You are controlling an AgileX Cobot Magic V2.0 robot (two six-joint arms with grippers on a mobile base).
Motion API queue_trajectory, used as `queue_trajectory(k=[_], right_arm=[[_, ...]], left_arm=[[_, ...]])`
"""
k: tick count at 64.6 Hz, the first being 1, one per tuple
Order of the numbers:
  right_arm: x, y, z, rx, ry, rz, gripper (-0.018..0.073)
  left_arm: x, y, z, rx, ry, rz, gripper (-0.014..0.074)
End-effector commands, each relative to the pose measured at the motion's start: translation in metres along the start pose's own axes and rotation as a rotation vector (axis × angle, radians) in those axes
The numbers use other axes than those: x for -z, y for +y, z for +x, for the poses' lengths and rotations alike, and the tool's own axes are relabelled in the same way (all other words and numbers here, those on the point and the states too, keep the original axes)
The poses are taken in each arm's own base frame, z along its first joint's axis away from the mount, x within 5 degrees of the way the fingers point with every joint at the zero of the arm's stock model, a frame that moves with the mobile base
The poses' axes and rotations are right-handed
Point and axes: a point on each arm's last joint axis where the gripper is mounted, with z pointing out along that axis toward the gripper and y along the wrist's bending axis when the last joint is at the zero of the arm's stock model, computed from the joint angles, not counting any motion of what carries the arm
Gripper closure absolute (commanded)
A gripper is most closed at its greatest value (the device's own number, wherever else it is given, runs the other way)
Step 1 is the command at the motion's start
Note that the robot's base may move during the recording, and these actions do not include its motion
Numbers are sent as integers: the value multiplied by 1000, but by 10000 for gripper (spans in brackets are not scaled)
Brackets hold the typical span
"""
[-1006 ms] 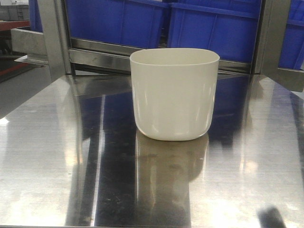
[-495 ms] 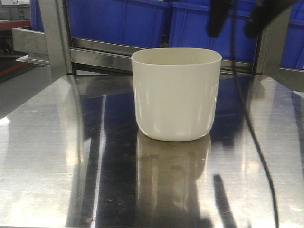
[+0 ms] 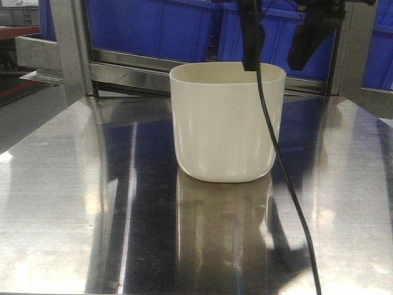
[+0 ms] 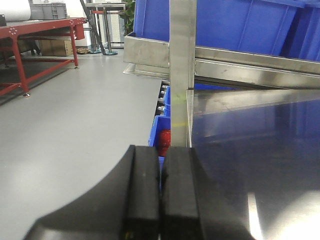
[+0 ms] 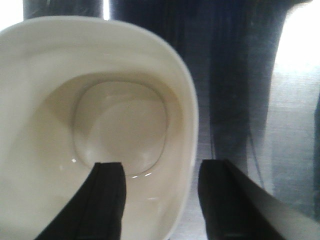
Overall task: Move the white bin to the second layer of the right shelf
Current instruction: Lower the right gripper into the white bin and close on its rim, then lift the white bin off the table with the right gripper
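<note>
The white bin (image 3: 224, 123) stands upright in the middle of the front view, on the steel tabletop (image 3: 73, 203). Behind it, blue crates (image 3: 153, 24) fill the top of the frame. We cannot pick out the shelf level it is meant for in any view.

The right gripper (image 3: 274, 61) hangs in the upper right of the front view with its jaws spread wide. One finger is over the bin's mouth and the other is outside the wall. The right wrist view shows the right gripper (image 5: 162, 167) with the bin's (image 5: 60, 100) thin rim running between the two fingers and touching neither. A black cable (image 3: 276, 160) drops from the arm across the bin's right side down to the bottom edge of the frame.

The left gripper (image 4: 160, 200) sits at the bottom of its own view with its jaws pressed together on nothing. It is off the left edge of the table, beside a steel post (image 4: 181, 75).

The bin looks empty, so we judge it to be light. Its plastic is glossy and likely slippery, and the thin wall may flex under a hard squeeze. Because the sides taper toward the base, we think a hold around the outside would tend to slide. The better hold seems to be a pinch on the wall just below the rim, with one finger inside and one outside, as the right jaws now stand. Held by one side like this, the bin would probably tilt when lifted, so a deep, firm pinch seems wise. The cable could also brush the bin.
</note>
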Motion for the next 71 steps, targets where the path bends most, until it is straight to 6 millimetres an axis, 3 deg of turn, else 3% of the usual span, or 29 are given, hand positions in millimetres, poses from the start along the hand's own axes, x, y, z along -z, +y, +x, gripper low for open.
queue_trajectory(k=[1, 11, 29, 34, 40, 45, 60, 71], right_arm=[[27, -7, -14, -6, -115, -43, 127], [20, -12, -17, -12, -109, -30, 127], [-11, -6, -18, 12, -43, -8, 137], [-17, -4, -17, 12, -25, -15, 229], [-18, -1, -17, -5, -26, -47, 413], [-15, -3, -19, -12, -36, -51, 520], [12, -20, -25, 34, -101, -58, 505], [43, -58, -28, 58, -150, -22, 505]], left_arm=[[0, 0, 1, 13, -74, -3, 512], [0, 0, 1, 13, -74, -3, 512], [0, 0, 1, 13, -74, -3, 512], [0, 0, 1, 13, -74, -3, 512], [0, 0, 1, 13, -74, -3, 512], [0, 0, 1, 13, -74, -3, 512], [0, 0, 1, 13, -74, -3, 512], [0, 0, 1, 13, -74, -3, 512]])
